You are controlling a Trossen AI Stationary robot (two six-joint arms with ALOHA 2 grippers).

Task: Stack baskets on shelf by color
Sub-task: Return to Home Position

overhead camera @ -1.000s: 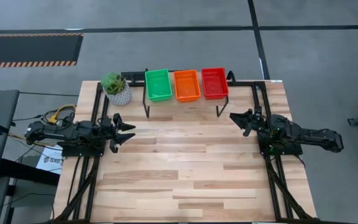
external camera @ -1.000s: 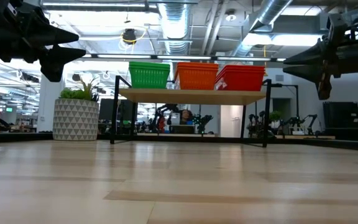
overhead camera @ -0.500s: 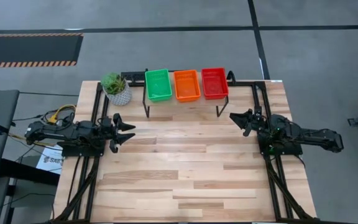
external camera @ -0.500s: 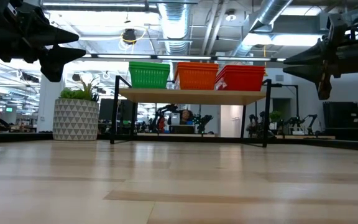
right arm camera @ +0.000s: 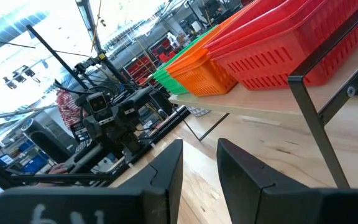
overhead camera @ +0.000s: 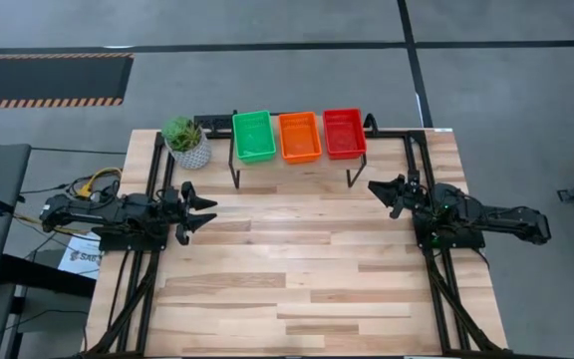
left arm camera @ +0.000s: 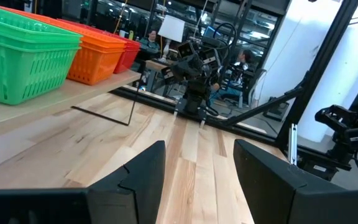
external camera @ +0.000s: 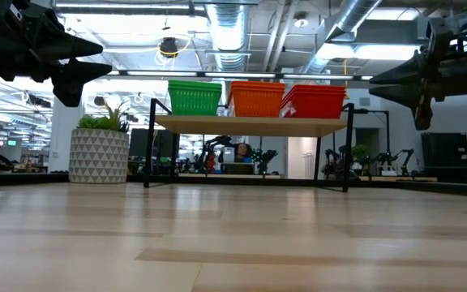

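No movement since a second ago. Green baskets [overhead camera: 254, 136], orange baskets [overhead camera: 300, 136], red baskets [overhead camera: 344, 133] stacked by colour on shelf [external camera: 250, 125], upper centre. Left pincer [overhead camera: 207, 211], right pincer [overhead camera: 380, 196] spread open, empty, at desk [overhead camera: 297, 279] sides. Looks done.

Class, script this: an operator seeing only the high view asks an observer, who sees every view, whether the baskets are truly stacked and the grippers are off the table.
Operator: From above each colour looks like one basket. Stacked?
Observer: The low view shows several nested rims on the red baskets.
Operator: Grippers touching the table?
Observer: No; in the low view the left gripper and right gripper hang above the table.
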